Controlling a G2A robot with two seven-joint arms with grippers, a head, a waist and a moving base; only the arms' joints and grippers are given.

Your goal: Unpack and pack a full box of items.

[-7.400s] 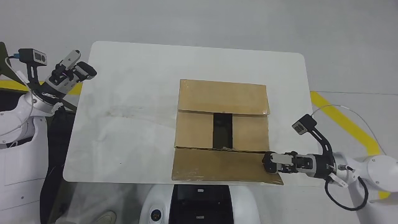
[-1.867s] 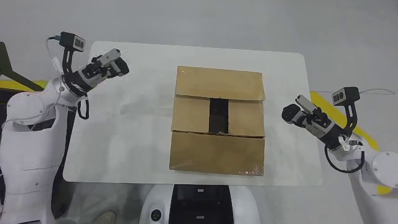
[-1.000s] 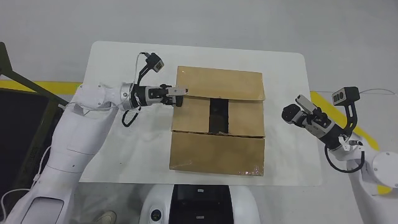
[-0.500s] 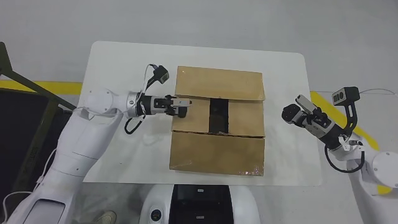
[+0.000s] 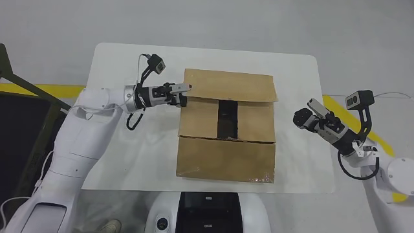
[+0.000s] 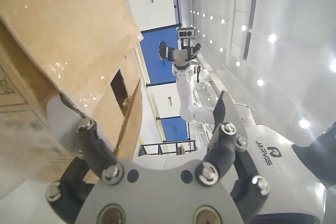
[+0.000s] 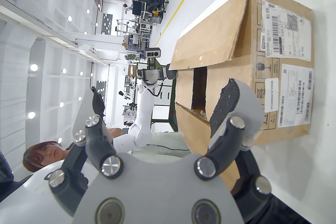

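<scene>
**Q:** Since the box (image 5: 226,129) sits in the middle of the table (image 5: 129,142), how far along do you judge the unpacking to be?

**Me:** Barely begun, I judge. Nothing lies out on the table beside the box, so no item is unpacked. The far flap (image 5: 229,85) is lifted a little at the corner on my left side. The near flap (image 5: 226,158) lies open. Between the two inner flaps there is a dark gap (image 5: 228,118), and I cannot tell what is inside.

**Q:** And your hands?

**Me:** My left gripper (image 5: 183,90) is at that raised corner with its fingers spread wide. One of them is tucked under the flap's edge and the other is out in the air, so I am propping the flap, not pinching it. My right gripper (image 5: 301,118) hangs off the box's right side, well apart from the cardboard, also spread wide and holding nothing.

**Q:** What is left?

**Me:** Nearly everything. The far outer flap needs folding back, then the inner ones. After that the items come out and go back in, and the box gets closed.
</scene>
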